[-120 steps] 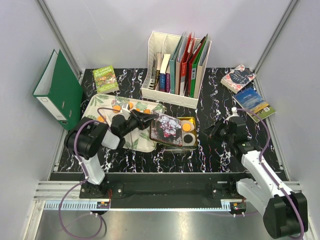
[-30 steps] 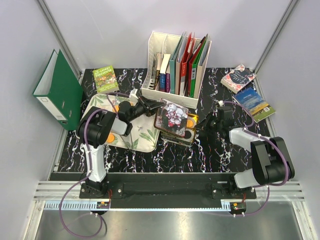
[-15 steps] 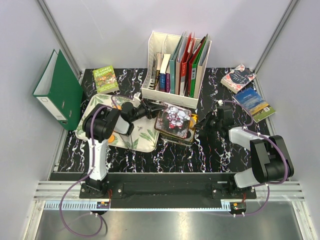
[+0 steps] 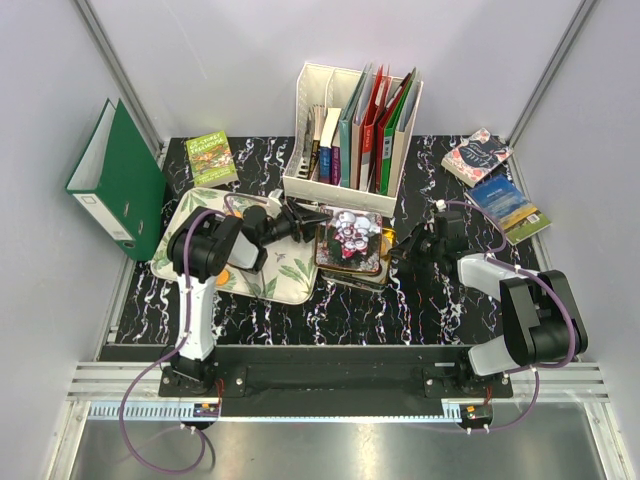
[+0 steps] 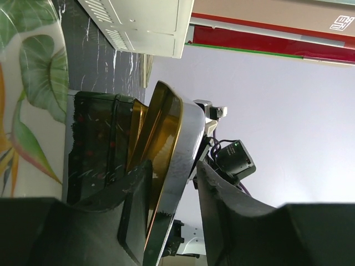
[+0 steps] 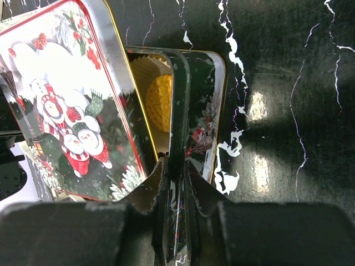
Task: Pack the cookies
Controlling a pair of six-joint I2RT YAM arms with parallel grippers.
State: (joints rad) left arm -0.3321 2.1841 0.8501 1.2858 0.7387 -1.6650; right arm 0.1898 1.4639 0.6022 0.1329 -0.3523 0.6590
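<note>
A Christmas tin [image 4: 385, 268] stands mid-table, and its snowman lid [image 4: 350, 238] is tilted over it. My left gripper [image 4: 305, 222] is partly open around the lid's left edge. In the left wrist view the lid's rim [image 5: 175, 133] runs between my fingers [image 5: 136, 210] of the left gripper [image 5: 175, 169]. My right gripper [image 4: 405, 250] is shut on the tin's right wall [image 6: 202, 111], as the right wrist view [image 6: 176, 166] shows. One orange cookie [image 6: 159, 102] lies in a paper cup under the lid [image 6: 66, 111]. More orange cookies [image 4: 225, 274] lie on the leaf-patterned tray [image 4: 285, 280].
A white file holder [image 4: 355, 130] full of books stands right behind the tin. A green binder [image 4: 120, 180] leans at the left wall, with a green book [image 4: 210, 158] next to it. Two books [image 4: 478, 155] lie at the back right.
The left gripper has carried the lid right and over the tin, hiding the cookies seen inside earlier. The right gripper moved in to the tin's right wall. In the last second the lid tipped flatter.
</note>
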